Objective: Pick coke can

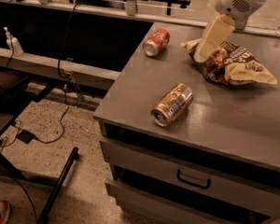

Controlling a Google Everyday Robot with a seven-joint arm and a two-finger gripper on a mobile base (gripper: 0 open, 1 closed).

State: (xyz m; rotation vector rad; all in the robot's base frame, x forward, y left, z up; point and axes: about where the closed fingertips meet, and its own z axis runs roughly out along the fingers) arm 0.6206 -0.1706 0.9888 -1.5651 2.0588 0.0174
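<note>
Grey flat cabinet top point(130, 92), drawers beneath: bears every item listed.

Red aluminium coke can point(157, 42), white lettering, silver end toward the viewer: lies on its side at the far left corner of the top, near the back edge, with nothing touching it.

Gold-bronze soda can point(172, 104): lies on its side nearer the front edge, well apart from the red one. Not the item wanted.

Cream two-finger gripper point(200, 55), on a white arm entering from the upper right: hangs over the left end of the bag, to the right of the coke can and apart from it. Whether it is open or closed cannot be told.

Brown-and-cream crinkled snack bag point(235, 65): lies flat, furthest right.

Step in hand, as judged: approach, with no grasp made. The next move calls for travel leftward to the far corner, the gripper turned to span the can's round body, and a descent clear of the bag.
</note>
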